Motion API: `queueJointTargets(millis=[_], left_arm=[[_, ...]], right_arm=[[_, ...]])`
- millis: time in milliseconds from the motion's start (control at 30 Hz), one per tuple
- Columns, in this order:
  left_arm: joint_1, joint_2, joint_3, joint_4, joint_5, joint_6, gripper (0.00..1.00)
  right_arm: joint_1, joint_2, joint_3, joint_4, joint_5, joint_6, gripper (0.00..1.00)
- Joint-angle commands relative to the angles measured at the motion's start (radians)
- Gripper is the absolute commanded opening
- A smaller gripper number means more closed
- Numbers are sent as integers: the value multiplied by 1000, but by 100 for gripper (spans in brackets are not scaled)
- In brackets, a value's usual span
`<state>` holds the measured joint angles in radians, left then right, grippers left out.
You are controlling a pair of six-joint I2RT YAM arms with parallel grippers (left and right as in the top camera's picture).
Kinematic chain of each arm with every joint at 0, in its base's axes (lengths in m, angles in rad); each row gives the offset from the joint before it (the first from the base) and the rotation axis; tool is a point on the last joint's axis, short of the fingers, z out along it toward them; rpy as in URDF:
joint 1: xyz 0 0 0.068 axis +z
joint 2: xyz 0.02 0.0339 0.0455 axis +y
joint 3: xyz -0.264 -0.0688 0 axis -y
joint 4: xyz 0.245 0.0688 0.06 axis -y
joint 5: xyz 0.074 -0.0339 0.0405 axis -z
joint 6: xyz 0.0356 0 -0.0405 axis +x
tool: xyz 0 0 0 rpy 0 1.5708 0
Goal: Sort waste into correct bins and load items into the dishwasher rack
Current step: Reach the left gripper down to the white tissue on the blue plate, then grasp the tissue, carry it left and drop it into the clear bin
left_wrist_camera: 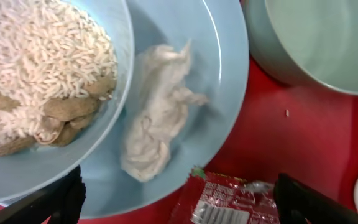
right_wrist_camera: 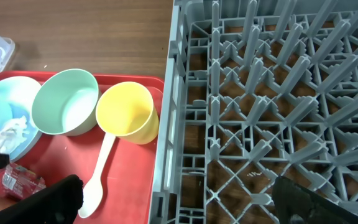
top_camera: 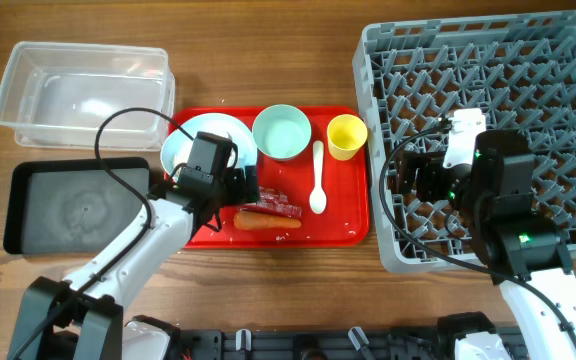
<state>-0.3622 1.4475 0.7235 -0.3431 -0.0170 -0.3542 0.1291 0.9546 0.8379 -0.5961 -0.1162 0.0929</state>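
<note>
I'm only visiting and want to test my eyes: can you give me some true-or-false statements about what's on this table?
1. The tissue lies on the plate. True.
2. The cup stands in the rack. False: it stands on the red tray, outside the rack.
3. The blue bowl holds rice. True.
4. The carrot lies in the tub. False: it lies on the red tray, away from the tub.

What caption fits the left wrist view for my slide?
Open left claw above a tissue on the blue plate, beside a rice bowl and red wrapper.
</note>
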Motion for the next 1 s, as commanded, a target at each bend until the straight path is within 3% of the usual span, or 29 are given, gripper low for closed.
queueJointTargets(millis=[0, 233, 367, 467, 700, 733, 800, 867, 967], left_arm=[[-3, 8, 15, 37, -71, -19, 90], [-3, 92, 15, 53, -48, -51, 86], [-2, 104, 15, 123, -48, -50, 58], [-2, 104, 15, 139, -48, -50, 48], [-2, 152, 14, 116, -48, -50, 46], [-2, 158, 14, 116, -48, -50, 41], [-2, 155, 15, 131, -48, -50, 19], [-2, 141, 17, 148, -49, -47, 8], [-2, 77, 17, 146, -48, -47, 4]], right_arm=[[2, 4, 20, 3, -19, 16, 100], [2, 4, 20, 1, -19, 16, 100], [2, 4, 20, 0, -19, 16, 100], [2, 4, 20, 0, -19, 16, 100], [2, 4, 20, 0, -19, 16, 100], [2, 4, 20, -1, -19, 16, 100], [2, 4, 20, -7, -19, 16, 100], [2, 4, 20, -11, -19, 15, 100], [2, 4, 20, -12, -19, 16, 100]])
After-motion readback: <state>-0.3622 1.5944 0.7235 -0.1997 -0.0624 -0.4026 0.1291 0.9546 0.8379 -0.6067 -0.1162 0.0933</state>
